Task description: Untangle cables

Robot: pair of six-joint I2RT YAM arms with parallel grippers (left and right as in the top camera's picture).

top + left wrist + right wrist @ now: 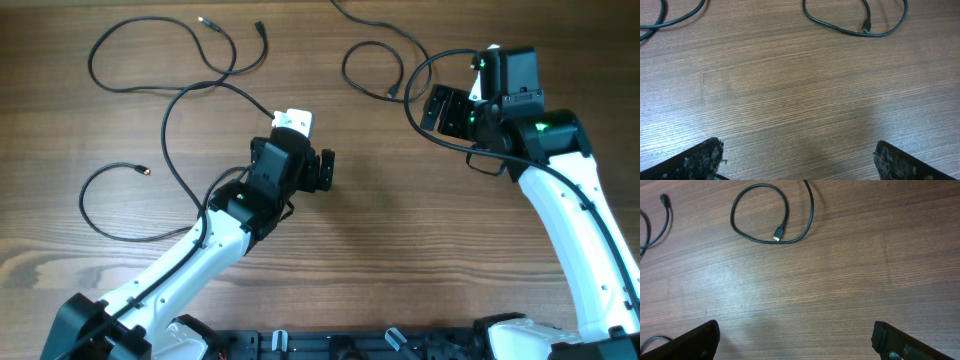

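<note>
A thin black cable lies in a loop at the back right, its plug tip (392,95) pointing inward. It also shows in the left wrist view (866,27) and the right wrist view (778,232). More thin cables spread over the back left and cross each other, with plug tips at the back (203,19), back centre (262,28) and left (143,170). One plug end shows in the right wrist view (663,199). My left gripper (325,170) (797,150) is open and empty over bare wood at mid-table. My right gripper (443,108) (796,330) is open and empty, right of the loop.
The wooden table (400,250) fills the view. A thicker black wire (425,132) belonging to the right arm hangs in a curve beside the right gripper. The left arm (200,240) lies across the end of one left cable.
</note>
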